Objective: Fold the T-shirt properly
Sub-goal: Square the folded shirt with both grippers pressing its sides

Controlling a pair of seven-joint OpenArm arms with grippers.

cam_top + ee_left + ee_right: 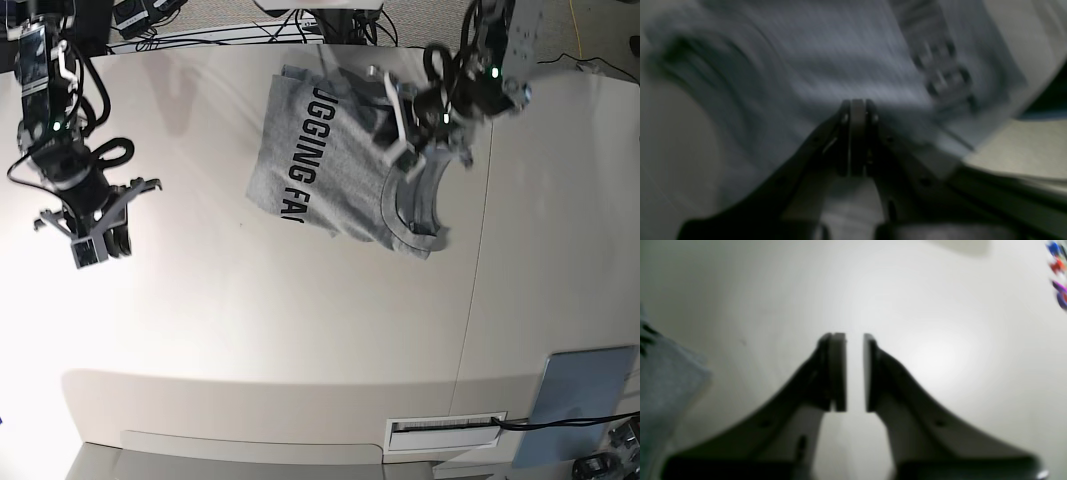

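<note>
Left gripper (858, 110) clenching a pinch of heather-grey cloth, pads pressed flat together with fabric bunched just past the tips. In the base view, working over the collar end of the T-shirt (320, 175), at the far side of the table (300, 330), arm reaching in from the far right. Wrist picture badly smeared; black lettering (940, 76) showing only as a streak off to one side.

Right gripper (854, 371) released, jaws parted with a narrow gap, gripping nothing, hanging over bare tabletop. One grey corner of the shirt just entering at the edge of its wrist view. In the base view, sitting well apart from the garment, off toward the table's other side.

Shirt lying partly doubled over: printed side up across the body, ribbed crew neck (410, 215) and a plain-side flap turned toward the near edge, lower corner rumpled.

Judging the step: mid-fold, dragging one gathered portion across the body, far from finished. Edges not squared, no tidy rectangle yet.

Next move probably calling for: laying the held cloth flat and aligned, letting go cleanly, then bringing the idle arm in to pin or lift the opposite edge. Risk of the fold bunching if dragged with one arm only.
</note>
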